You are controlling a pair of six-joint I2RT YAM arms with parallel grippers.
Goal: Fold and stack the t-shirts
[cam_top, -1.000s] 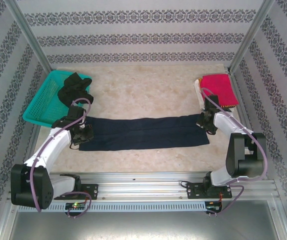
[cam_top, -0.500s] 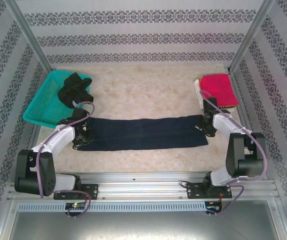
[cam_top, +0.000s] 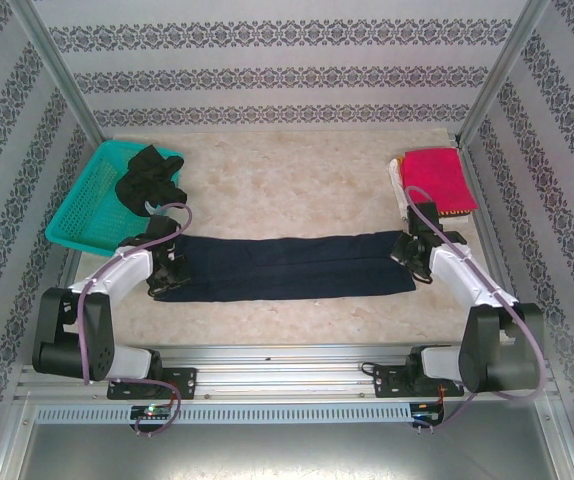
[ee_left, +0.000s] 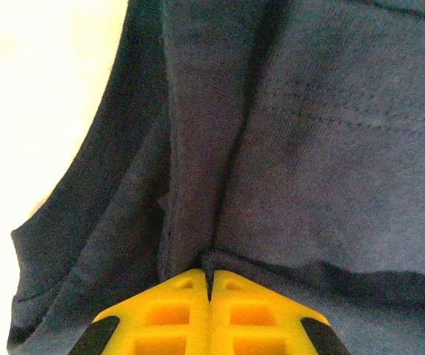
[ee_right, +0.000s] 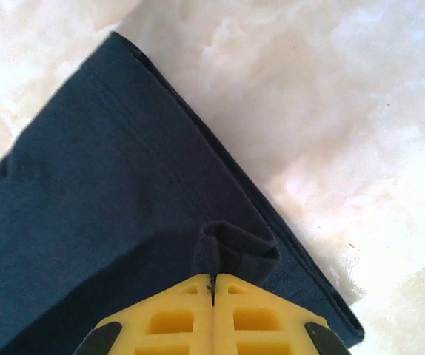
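A dark navy t-shirt [cam_top: 287, 265] lies folded into a long strip across the table's middle. My left gripper [cam_top: 167, 268] is shut on its left end; the left wrist view has the yellow fingers [ee_left: 175, 314] pinching a fold of navy cloth [ee_left: 331, 148]. My right gripper [cam_top: 415, 252] is shut on the right end, where a small bunched hem [ee_right: 235, 251] sits between the yellow fingertips [ee_right: 253, 310]. A folded pinkish-red t-shirt [cam_top: 437, 178] lies at the back right. A black t-shirt [cam_top: 149, 178] is heaped in the basket.
The teal mesh basket [cam_top: 82, 210] stands at the back left beside the patterned left wall. Metal frame posts rise at both back corners. Bare pale tabletop [cam_top: 287, 180] stretches behind the navy strip, with a narrower band in front of it.
The right arm has lowered its elbow towards the near edge while both grippers stay shut on the navy t-shirt's ends. The right gripper has shifted slightly to the right.
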